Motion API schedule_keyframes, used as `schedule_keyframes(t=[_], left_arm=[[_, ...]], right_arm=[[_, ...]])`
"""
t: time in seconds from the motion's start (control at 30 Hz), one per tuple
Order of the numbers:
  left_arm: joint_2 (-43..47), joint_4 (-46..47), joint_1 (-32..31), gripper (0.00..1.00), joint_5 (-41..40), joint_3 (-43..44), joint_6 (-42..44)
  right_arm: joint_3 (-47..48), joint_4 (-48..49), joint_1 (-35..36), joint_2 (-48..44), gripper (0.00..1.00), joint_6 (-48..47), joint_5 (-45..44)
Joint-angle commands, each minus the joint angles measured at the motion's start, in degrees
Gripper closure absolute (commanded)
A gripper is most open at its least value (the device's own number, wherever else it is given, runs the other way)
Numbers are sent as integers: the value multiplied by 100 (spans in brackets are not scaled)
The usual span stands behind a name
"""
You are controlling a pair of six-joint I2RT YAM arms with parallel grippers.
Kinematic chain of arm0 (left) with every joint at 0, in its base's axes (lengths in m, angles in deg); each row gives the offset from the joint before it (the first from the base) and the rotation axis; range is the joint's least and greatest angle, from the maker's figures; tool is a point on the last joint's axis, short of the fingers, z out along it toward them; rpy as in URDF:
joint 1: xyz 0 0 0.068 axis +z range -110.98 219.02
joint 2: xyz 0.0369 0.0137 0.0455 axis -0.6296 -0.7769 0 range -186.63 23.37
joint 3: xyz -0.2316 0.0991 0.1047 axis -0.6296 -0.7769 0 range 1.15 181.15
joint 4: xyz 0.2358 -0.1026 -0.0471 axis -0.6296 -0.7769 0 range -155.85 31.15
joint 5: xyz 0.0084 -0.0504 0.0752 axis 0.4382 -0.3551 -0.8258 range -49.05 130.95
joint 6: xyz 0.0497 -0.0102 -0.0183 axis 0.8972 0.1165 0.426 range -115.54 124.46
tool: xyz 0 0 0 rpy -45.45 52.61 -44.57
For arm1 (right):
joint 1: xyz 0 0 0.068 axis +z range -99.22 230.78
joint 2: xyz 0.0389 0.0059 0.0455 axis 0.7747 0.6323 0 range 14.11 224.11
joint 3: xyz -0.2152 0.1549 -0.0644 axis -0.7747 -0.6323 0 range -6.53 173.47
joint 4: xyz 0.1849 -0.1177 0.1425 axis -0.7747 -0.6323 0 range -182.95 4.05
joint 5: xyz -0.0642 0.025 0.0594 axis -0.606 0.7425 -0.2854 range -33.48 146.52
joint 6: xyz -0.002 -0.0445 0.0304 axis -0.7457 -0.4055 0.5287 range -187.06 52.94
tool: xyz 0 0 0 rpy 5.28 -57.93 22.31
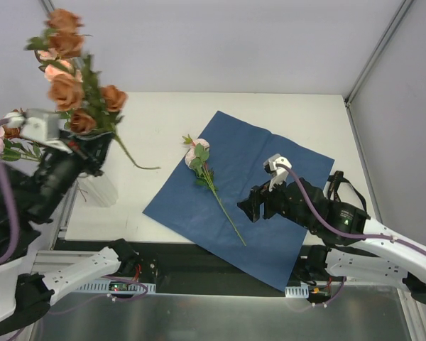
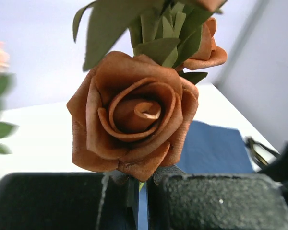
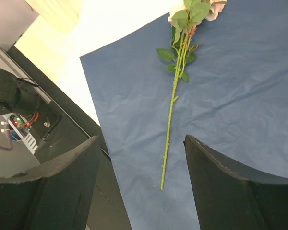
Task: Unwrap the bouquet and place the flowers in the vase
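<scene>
right gripper (image 3: 140, 146) jaws spread, poised over the lone pink rose (image 1: 214, 188) lying on the blue paper (image 1: 270, 167), stem running lengthwise through the gap, bloom at far end; left gripper (image 2: 139, 194) clenched on the rose bunch (image 1: 67, 89), held high by the vase (image 1: 99, 190).

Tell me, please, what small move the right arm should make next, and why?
Probably lower the right gripper onto the stem of the lone pink rose and close: its jaws stand open above the blue paper, with the stem's lower end lying between them.
</scene>
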Motion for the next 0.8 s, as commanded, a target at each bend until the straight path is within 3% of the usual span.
schedule_keyframes(t=[0.0, 0.3, 0.53, 0.77], left_arm=[[310, -528, 53, 100, -1634, 565, 1336], [609, -555, 53, 100, -2901, 891, 2339], [539, -362, 53, 100, -3340, 339, 2568], [714, 674, 53, 100, -3525, -409, 2831]], right_arm=[[-44, -129, 17, -35, 27, 8, -170], [-88, -156, 8, 9, 27, 87, -135], [-105, -156, 17, 88, 27, 218, -82], [-202, -182, 8, -9, 27, 289, -109]])
